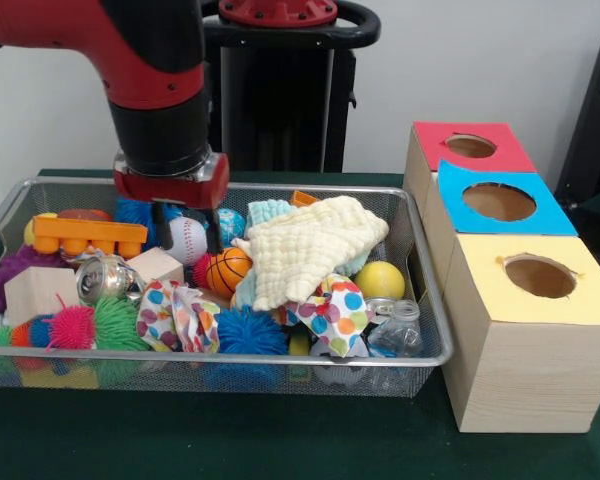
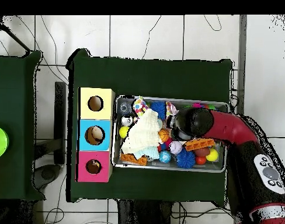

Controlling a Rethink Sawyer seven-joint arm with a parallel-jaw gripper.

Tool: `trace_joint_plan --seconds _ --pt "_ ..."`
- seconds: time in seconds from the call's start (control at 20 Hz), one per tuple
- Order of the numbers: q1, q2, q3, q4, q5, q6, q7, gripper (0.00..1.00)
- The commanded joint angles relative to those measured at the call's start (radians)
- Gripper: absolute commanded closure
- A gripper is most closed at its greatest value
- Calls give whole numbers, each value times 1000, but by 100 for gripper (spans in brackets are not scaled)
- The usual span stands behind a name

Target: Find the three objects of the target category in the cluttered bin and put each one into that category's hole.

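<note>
Wire-mesh bin (image 1: pixel 420 357) search under way: tool (image 1: pixel 184 232) down at the clutter's ten o'clock.
Fingers straddle the baseball (image 1: pixel 186 240), apart, holding nothing; next, uncover an animal figure.

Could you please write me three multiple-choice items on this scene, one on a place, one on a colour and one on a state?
1. Where is the gripper?
A. Over the wire basket's left part
B. Over the yellow box
C. Beside the table

2. What colour is the top of the middle box?
A. Red
B. Blue
C. Yellow

3. How does the cream cloth lie?
A. Folded on a box
B. Hanging from the gripper
C. Spread over toys in the basket

Answers: 1 A, the arm comes down near the baseball. 2 B, it sits between the red box and yellow box. 3 C, it covers toys at the basket's middle.
</note>
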Motion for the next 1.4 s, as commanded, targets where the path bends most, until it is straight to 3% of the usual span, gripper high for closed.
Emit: trace_joint_plan --seconds 0.05,0.4,0.55,0.9,1.4 --pt "-45 37 124 -60 -49 131 -302 0" --pt "-65 34 158 -59 -116 61 -313 0" --pt "-55 46 139 -105 -171 100 -332 0" --pt "-83 116 146 -181 -254 64 -373 0" --pt "-124 167 175 -180 -292 67 -394 0"
